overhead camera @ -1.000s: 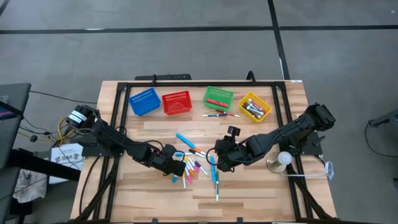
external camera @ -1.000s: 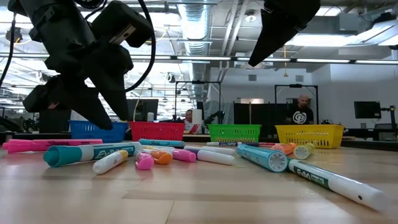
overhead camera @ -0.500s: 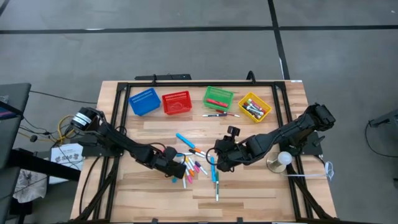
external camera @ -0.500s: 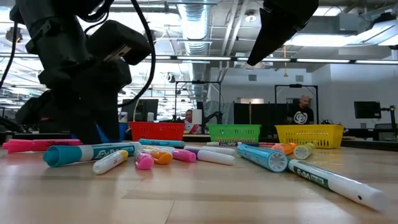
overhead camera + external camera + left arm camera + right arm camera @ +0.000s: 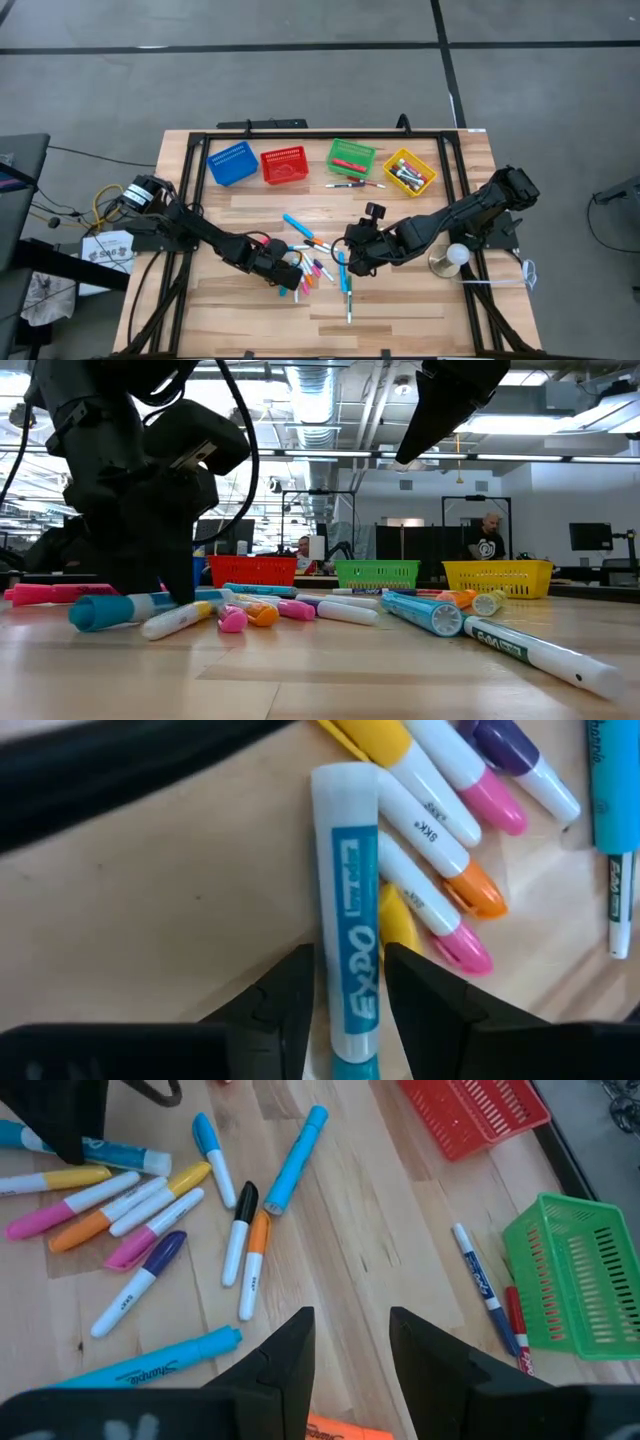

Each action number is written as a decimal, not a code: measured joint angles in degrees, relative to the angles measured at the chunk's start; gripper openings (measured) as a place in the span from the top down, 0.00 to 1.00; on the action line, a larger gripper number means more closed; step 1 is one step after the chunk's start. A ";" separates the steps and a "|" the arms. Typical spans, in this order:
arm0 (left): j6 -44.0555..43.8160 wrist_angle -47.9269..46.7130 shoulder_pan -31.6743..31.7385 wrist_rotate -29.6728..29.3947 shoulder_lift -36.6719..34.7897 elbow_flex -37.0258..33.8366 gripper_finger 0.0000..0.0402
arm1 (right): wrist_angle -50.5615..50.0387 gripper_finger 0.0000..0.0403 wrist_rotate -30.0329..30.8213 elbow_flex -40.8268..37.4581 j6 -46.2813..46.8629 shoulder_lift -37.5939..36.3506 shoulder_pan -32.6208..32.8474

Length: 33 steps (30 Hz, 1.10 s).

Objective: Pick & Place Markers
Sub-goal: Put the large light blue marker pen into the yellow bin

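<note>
**Table layout seen from above**

Four baskets (image 5: 285, 165) stand in a row toward twelve o'clock on the table (image 5: 400, 320). The markers (image 5: 315, 265) lie scattered at the table's centre, a few more just beside the baskets. The left gripper (image 5: 292, 279) sits at the pile's eight o'clock edge (astride one marker), the right gripper (image 5: 352, 262) at the pile's three o'clock side, above the table.

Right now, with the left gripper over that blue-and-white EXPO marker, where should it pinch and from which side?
Mid-barrel, from straight above. The EXPO marker lies flat on the table, and the left gripper already straddles its printed barrel with one finger on each side. Its near neighbours crowd one side, so closing across the barrel looks cleanest.
</note>
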 joint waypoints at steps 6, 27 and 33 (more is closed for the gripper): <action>-0.21 0.33 0.37 0.57 0.34 -0.01 0.68 | 0.00 0.69 0.02 0.00 0.00 0.00 0.00; -0.02 -0.15 0.74 0.64 -0.49 -0.41 0.79 | -0.02 0.69 0.02 0.00 -0.04 0.00 0.00; -0.01 -0.25 0.74 0.43 -1.97 -0.52 0.81 | -0.07 0.69 0.02 0.00 -0.08 0.00 0.00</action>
